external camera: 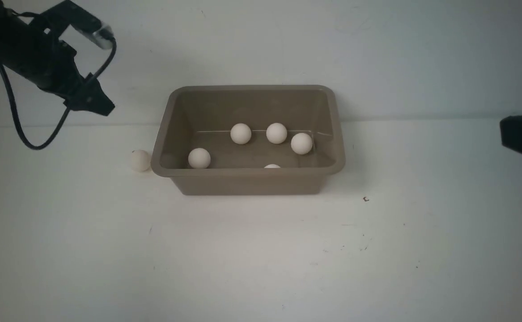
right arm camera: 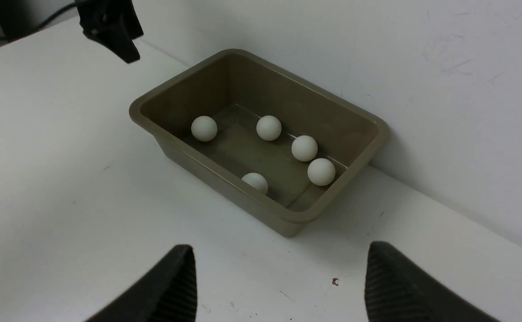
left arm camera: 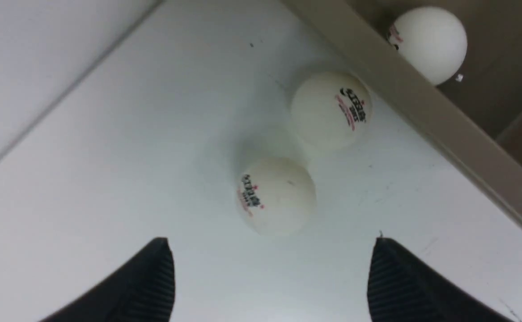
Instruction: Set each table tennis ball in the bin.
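Note:
The grey-brown bin (external camera: 248, 178) stands against the back wall with several white table tennis balls in it, among them one (external camera: 241, 133) near the far wall. Another ball (external camera: 140, 160) lies on the table against the bin's left side. In the left wrist view two printed balls (left arm camera: 276, 194) (left arm camera: 330, 109) lie outside beside the bin's rim (left arm camera: 422, 107). My left gripper (left arm camera: 270, 250) (external camera: 102, 106) hovers above and left of them, open and empty. My right gripper (right arm camera: 281, 247) (external camera: 511, 132) stands open and empty at the far right, well away from the bin (right arm camera: 225, 176).
The white table (external camera: 243, 259) meets a white wall just behind the bin. A small dark speck (external camera: 366, 199) lies on the table right of the bin. The left arm's black cable (external camera: 17, 125) loops down at the far left.

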You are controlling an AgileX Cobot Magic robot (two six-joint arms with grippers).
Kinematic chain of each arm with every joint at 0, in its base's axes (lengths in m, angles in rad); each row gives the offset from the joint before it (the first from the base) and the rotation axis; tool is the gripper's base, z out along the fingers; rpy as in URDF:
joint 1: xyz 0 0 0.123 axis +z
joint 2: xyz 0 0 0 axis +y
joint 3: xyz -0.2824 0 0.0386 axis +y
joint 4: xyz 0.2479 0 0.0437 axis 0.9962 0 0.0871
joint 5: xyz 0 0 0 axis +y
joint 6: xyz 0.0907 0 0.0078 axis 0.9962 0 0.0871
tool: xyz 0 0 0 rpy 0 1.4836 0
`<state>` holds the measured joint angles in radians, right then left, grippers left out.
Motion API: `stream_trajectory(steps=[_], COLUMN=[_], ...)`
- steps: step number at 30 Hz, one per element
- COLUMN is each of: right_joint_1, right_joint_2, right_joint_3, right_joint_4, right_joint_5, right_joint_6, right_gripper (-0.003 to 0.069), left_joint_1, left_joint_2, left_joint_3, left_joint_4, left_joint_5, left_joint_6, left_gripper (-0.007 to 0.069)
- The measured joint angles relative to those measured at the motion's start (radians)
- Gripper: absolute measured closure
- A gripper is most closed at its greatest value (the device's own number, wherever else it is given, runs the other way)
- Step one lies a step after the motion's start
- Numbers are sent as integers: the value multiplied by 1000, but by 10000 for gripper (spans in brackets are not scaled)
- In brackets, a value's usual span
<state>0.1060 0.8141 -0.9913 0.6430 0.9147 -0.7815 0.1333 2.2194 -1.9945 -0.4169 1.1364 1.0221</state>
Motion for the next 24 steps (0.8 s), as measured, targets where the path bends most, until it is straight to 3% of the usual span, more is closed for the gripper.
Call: stream_trajectory(steps=[24], right_joint_1=[0], right_joint_2=[0], right_joint_3=[0], right_joint_4=[0], right_joint_5=[8], right_joint_6=[0], right_gripper=[197], left_joint_1=[-25], left_joint_2=[111], left_joint_3=[0], left_joint_4=[-9], left_joint_5=[-82], left_joint_6=[-4], left_gripper=[104])
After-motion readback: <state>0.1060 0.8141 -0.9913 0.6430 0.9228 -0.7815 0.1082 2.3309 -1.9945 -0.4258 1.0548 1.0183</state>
